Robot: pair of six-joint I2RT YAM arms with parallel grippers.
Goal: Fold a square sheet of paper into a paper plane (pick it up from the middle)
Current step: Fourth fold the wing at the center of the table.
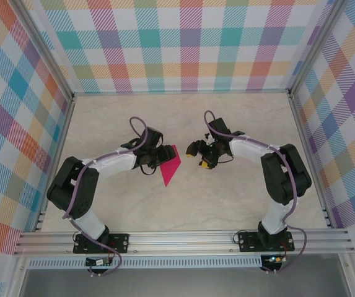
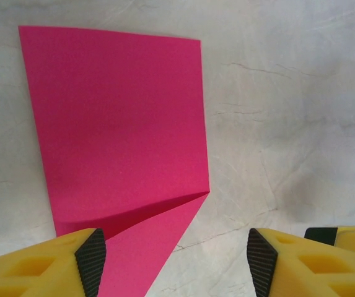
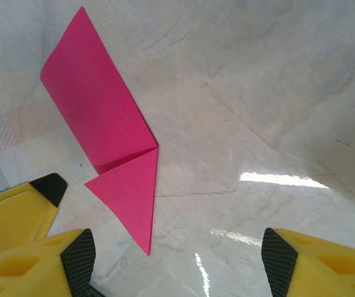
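Find the paper (image 1: 170, 168) lying flat on the worktop (image 1: 239, 124), partly folded to a point, just ahead of the left jaws and ahead-left of the right jaws. Note both pairs apart, gripping nothing. Expect featherlight, limp, slippery stuff, easily creased; pinch gently by the middle crease, at the seemingly lifted flap edge

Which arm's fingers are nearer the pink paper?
The left arm's fingers, open over the folded paper's edge; the right arm's fingers stand apart from it across bare table.
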